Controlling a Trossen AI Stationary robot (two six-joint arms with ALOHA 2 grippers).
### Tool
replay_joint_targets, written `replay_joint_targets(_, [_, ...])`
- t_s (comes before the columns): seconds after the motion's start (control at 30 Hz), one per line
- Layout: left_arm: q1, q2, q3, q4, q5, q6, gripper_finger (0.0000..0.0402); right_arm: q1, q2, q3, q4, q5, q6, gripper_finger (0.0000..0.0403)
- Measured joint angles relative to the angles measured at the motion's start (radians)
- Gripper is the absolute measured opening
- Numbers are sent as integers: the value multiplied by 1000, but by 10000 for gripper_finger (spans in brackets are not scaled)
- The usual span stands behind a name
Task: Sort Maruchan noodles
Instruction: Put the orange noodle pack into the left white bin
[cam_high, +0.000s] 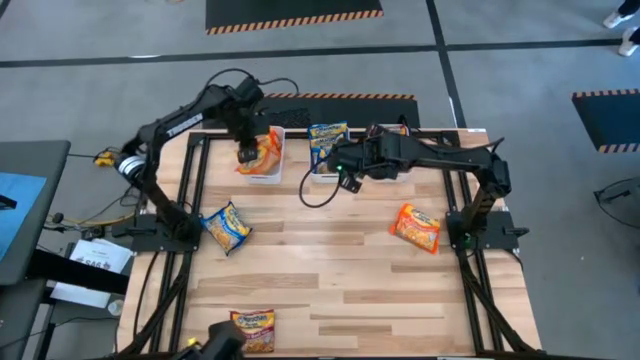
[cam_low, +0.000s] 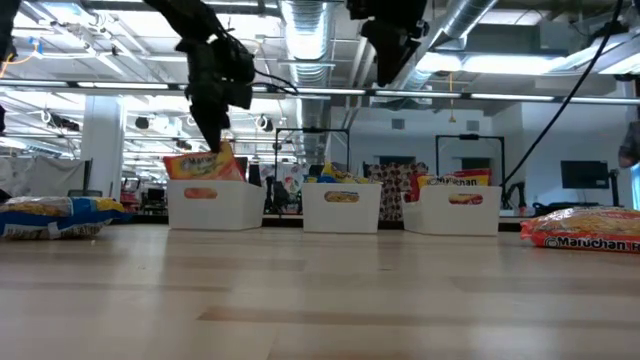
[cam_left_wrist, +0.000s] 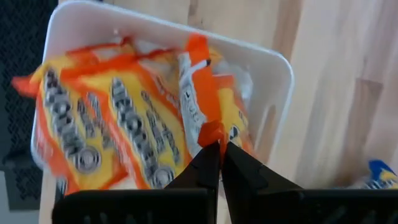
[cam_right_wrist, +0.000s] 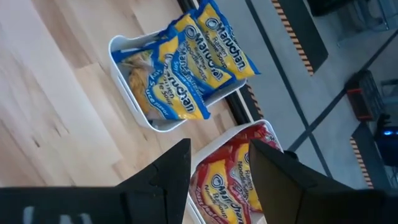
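Red-yellow packet (cam_high: 254, 329) nearest, at table's (cam_high: 340, 260) 6 o'clock, unsorted.
Left tool (cam_high: 247, 153) clenched on orange packet (cam_high: 262, 152) in the 11 o'clock bin (cam_high: 272, 176); right tool (cam_high: 344, 182) released at 12; loose packets at 9 (cam_high: 226, 226) and 3 (cam_high: 418, 226).

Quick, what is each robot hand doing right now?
Left hand: closed, pinching the edge of an orange noodle packet over the white bin.
Right hand: open, holding nothing, above the bins.
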Motion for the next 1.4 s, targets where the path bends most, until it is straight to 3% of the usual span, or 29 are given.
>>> replay_joint_targets(0.4, [-29, 151, 0, 109, -28, -8, 0, -6, 0, 0, -14, -1, 8, 184])
replay_joint_targets(0.67, [-30, 171, 9, 108, -76, -38, 7, -7, 0, 0, -12, -1, 11, 184])
replay_joint_targets(1.0, [-30, 171, 100, 101, -89, -102, 80, -7, -1, 0, -12, -1, 10, 184])
replay_joint_targets(1.23, [-29, 171, 212, 21, -173, -157, 124, -23, -1, 0, -34, -2, 8, 185])
replay_joint_targets(1.3, [-29, 171, 258, -24, -153, -200, 124, -32, -1, 0, -51, -2, 8, 185])
replay_joint_targets(1.4, [-31, 171, 326, -154, -43, -289, 119, -46, -1, 0, -72, -2, 8, 185])
